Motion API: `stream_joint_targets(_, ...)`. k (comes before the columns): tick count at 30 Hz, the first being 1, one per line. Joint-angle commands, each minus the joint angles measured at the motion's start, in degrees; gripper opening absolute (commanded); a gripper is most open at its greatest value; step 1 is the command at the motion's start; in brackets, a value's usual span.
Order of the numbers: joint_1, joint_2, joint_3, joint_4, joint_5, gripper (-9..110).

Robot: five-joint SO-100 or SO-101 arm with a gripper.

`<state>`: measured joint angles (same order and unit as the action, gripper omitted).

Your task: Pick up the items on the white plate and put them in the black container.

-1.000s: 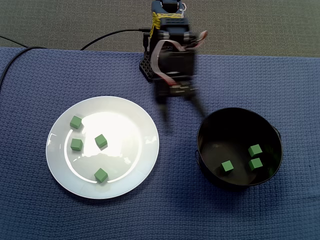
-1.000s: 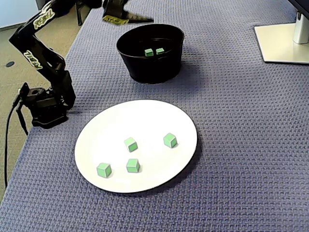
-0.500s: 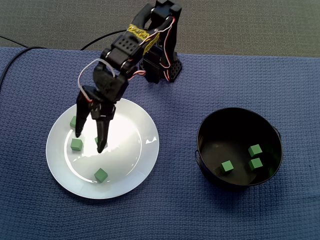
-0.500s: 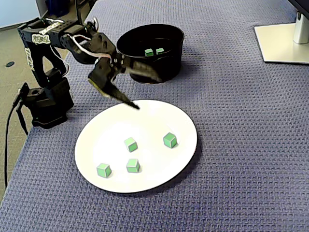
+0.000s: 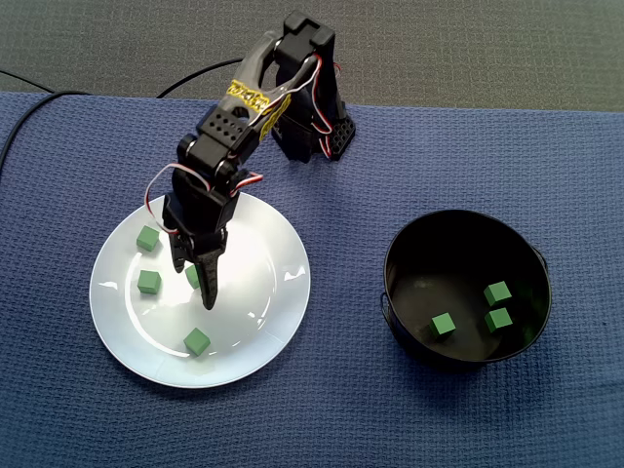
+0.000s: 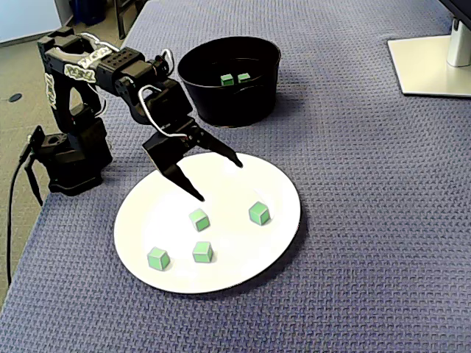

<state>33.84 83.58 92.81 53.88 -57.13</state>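
In a fixed view, the white plate (image 5: pixel 273 304) lies at left on the blue worktop (image 5: pixel 78 419) and carries four green cubes (image 5: pixel 148 282). The middle cube (image 5: pixel 191 279) is half hidden behind the pincer (image 5: pixel 193 287), which hangs over the plate with its jaws spread wide, holding nothing. At right, the black container (image 5: pixel 392 292) holds three further cubes (image 5: pixel 444 325). In a fixed view its near wall (image 6: pixel 229 103) hides one of them.
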Motion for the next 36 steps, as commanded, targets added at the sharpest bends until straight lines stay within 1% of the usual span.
stream_joint_targets(1, 1.3, -2.8, -6.6, 5.3, -1.5, 32)
stream_joint_targets(7, 2.5, -5.4, -10.5, 12.3, -3.1, 31)
stream_joint_targets(13, 5.3, -6.5, -12.6, 14.1, -6.4, 31)
stream_joint_targets(24, 6.9, -11.8, -11.3, 15.2, -11.1, 30)
stream_joint_targets(36, 6.0, -16.4, -11.9, 13.5, -11.7, 28)
